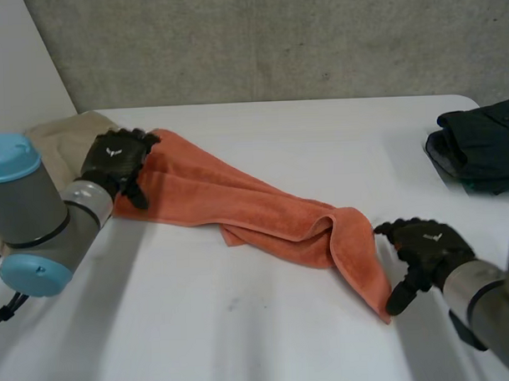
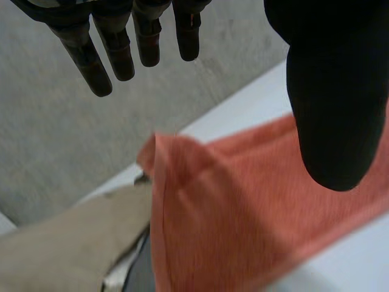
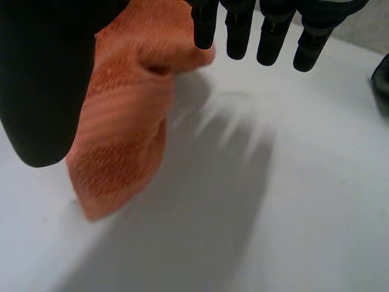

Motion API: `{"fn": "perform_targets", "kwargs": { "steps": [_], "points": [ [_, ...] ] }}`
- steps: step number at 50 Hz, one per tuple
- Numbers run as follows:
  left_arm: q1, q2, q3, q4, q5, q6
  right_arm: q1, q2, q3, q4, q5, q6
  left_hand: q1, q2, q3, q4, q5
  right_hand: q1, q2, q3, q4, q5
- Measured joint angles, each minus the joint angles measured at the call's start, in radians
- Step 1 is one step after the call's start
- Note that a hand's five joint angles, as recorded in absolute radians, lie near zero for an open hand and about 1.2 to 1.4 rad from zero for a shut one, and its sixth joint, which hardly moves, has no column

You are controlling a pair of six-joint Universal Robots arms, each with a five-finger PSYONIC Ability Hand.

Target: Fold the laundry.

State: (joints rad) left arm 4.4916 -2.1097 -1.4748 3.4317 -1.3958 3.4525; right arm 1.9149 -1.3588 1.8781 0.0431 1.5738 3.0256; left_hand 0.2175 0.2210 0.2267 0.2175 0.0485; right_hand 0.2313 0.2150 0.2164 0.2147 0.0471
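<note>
An orange towel [image 1: 247,203] lies bunched in a long diagonal strip across the white table [image 1: 268,332]. My left hand [image 1: 115,162] hovers over the towel's far left end, fingers [image 2: 103,55] straight and thumb apart, holding nothing; the towel [image 2: 231,207] lies below the palm. At the towel's near right end, my right hand [image 1: 424,247] sits just beside the cloth, open, with its fingers [image 3: 267,36] spread above bare table and the towel [image 3: 121,134] under the thumb side.
A beige cloth [image 1: 60,139] lies at the table's far left, partly under the towel's end [image 2: 73,243]. A dark folded garment [image 1: 483,145] rests at the far right edge. A grey wall stands behind the table.
</note>
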Motion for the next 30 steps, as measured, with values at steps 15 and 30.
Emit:
{"fn": "perform_targets", "kwargs": {
  "steps": [15, 30],
  "points": [
    [0.054, -0.088, 0.018, -0.001, 0.082, 0.044, 0.084, 0.154, -0.076, -0.221, 0.096, 0.124, 0.0, 0.0, 0.0, 0.0, 0.0, 0.885, 0.955, 0.964, 0.971, 0.943],
    [0.038, -0.038, -0.081, -0.001, 0.067, 0.005, 0.188, -0.14, -0.435, -0.089, 0.088, -0.178, 0.0, 0.0, 0.0, 0.0, 0.0, 0.885, 0.956, 0.97, 0.98, 0.956]
  ]
}}
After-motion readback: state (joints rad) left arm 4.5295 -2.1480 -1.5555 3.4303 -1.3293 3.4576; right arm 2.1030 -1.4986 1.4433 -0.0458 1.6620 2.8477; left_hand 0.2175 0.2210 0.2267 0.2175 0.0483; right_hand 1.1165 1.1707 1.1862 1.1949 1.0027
